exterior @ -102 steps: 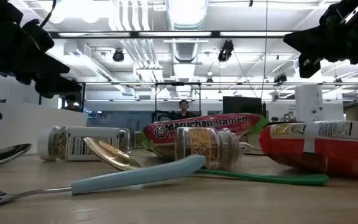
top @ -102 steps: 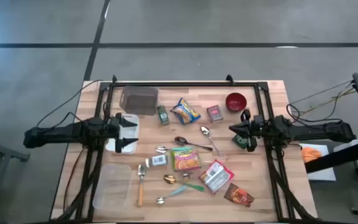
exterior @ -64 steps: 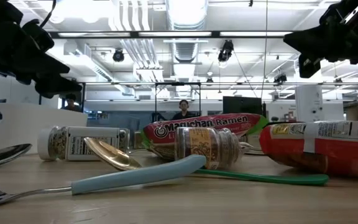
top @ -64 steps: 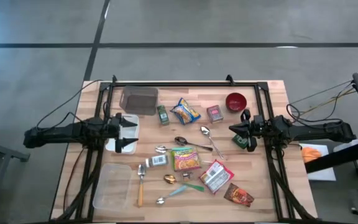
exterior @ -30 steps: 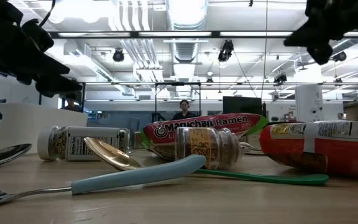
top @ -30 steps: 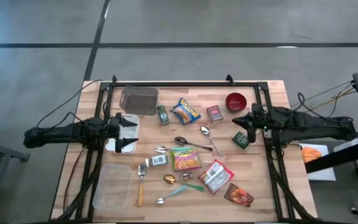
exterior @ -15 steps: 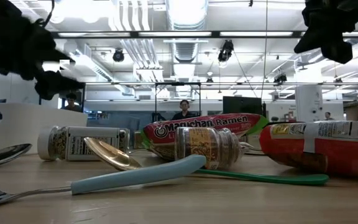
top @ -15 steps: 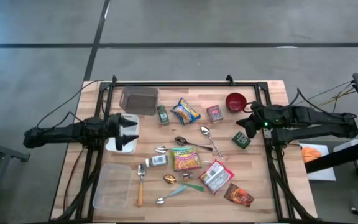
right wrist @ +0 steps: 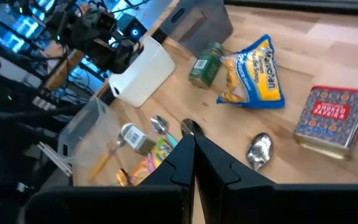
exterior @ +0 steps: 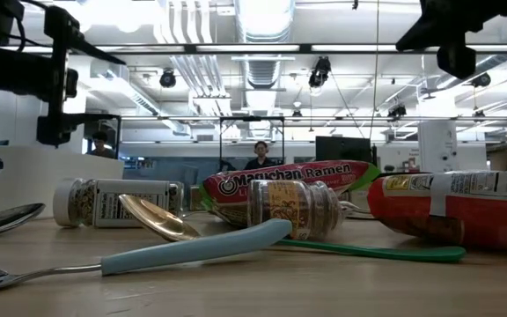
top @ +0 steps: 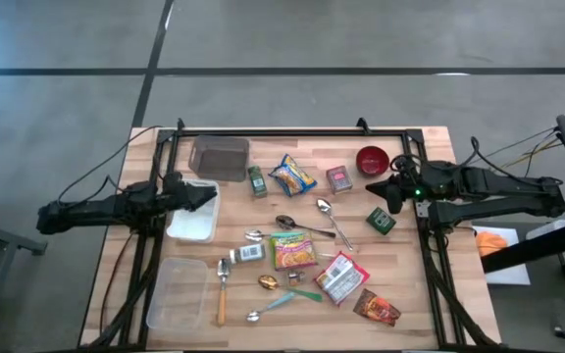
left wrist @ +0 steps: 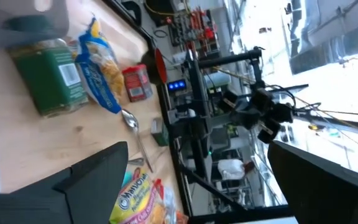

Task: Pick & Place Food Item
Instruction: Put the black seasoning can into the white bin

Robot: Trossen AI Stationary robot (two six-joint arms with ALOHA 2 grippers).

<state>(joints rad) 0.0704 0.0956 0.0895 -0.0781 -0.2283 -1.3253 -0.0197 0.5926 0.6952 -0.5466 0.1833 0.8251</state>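
Two arms are over the wooden table [top: 430, 147], neither holding anything. Landmark for all positions: the Maruchan ramen packet [top: 293, 250], lying flat near the table's middle.

Left gripper [top: 204, 195]: well to the left of the ramen packet, above the white bin [top: 192, 223], claw spread wide and empty. The left wrist view shows its two dark fingers [left wrist: 98, 177] far apart.

Right gripper [top: 392, 190]: to the right of and beyond the ramen packet, between the red bowl [top: 372, 160] and the small green box [top: 381, 220], raised off the table. Claw pinched fully together, nothing in it; the right wrist view shows the fingers [right wrist: 182, 155] meeting at a thin seam.

Food items, all resting on the table:
- yellow-and-blue snack bag [top: 292, 176], beyond the ramen packet
- green spice jar [top: 256, 181], just left of that bag
- red tin [top: 338, 178], beyond and right of the packet
- red-and-white packet [top: 341, 278], near-right of it
- small brown packet [top: 377, 309], further near-right
- labelled jar [top: 247, 254], just left of the packet

Spoons [top: 326, 213] lie scattered around the packet. Clear open container [top: 178, 294] sits near-left; dark bin [top: 221, 157] far-left.
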